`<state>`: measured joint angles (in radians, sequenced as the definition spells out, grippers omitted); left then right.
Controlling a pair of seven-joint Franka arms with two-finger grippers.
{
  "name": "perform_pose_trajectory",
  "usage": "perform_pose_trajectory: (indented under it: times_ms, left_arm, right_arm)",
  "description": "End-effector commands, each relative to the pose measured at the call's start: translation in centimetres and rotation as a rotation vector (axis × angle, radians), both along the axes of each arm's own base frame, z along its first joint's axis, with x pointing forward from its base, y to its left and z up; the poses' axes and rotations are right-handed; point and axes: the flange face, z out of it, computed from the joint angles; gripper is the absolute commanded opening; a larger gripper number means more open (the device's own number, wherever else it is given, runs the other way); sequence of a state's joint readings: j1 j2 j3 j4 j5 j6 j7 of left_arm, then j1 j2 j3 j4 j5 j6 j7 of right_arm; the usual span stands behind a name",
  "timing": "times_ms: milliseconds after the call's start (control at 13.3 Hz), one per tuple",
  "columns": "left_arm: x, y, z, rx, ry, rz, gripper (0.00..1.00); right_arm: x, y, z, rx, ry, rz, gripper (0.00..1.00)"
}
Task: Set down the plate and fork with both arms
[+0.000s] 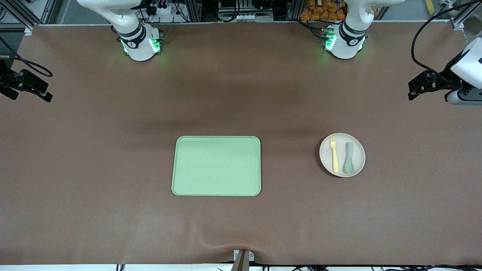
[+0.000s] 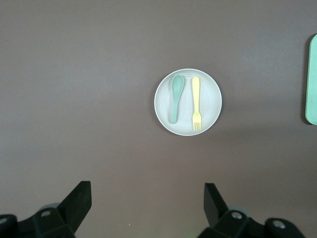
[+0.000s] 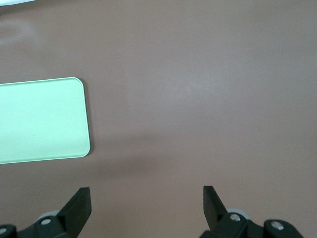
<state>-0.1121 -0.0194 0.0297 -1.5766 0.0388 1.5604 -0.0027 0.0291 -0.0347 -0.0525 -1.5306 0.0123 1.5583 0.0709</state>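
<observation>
The pale plate (image 1: 359, 155) lies on the brown table toward the left arm's end, beside the tray. On it lie the yellow fork (image 1: 333, 153) and a teal spoon (image 1: 349, 158), side by side. The left wrist view shows the plate (image 2: 210, 101), fork (image 2: 196, 101) and spoon (image 2: 176, 96) from high up. My left gripper (image 2: 147, 198) is open and empty, high over bare table near the plate. My right gripper (image 3: 147, 198) is open and empty, high over bare table beside the tray. Both grippers show in the front view.
A light-green rectangular tray (image 1: 216, 165) lies at the table's middle; it also shows in the right wrist view (image 3: 42, 121) and at the edge of the left wrist view (image 2: 312, 79). My black grippers hang at both table ends.
</observation>
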Motion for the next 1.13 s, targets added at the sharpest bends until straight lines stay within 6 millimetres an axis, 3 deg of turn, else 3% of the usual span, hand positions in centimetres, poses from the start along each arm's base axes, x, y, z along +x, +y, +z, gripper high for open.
perform_pose_trajectory:
  times_ms: [0, 602, 903, 1054]
  left_arm:
    - [-0.2, 0.1, 0.5, -0.019, -0.003, 0.000, 1.00]
    - [0.1, 0.1, 0.2, -0.041, 0.004, -0.001, 1.00]
    - [0.2, 1.8, -0.2, -0.090, 0.013, 0.040, 1.00]
    - [0.2, 1.8, -0.6, -0.096, 0.021, 0.042, 1.00]
  right_arm:
    - [-0.2, 0.0, 0.1, 0.007, 0.001, 0.011, 1.00]
    - [-0.1, 0.0, 0.2, 0.007, -0.001, 0.007, 1.00]
    - [-0.1, 0.0, 0.2, 0.007, -0.001, 0.007, 1.00]
    - [-0.1, 0.2, 0.2, 0.007, -0.004, 0.011, 1.00]
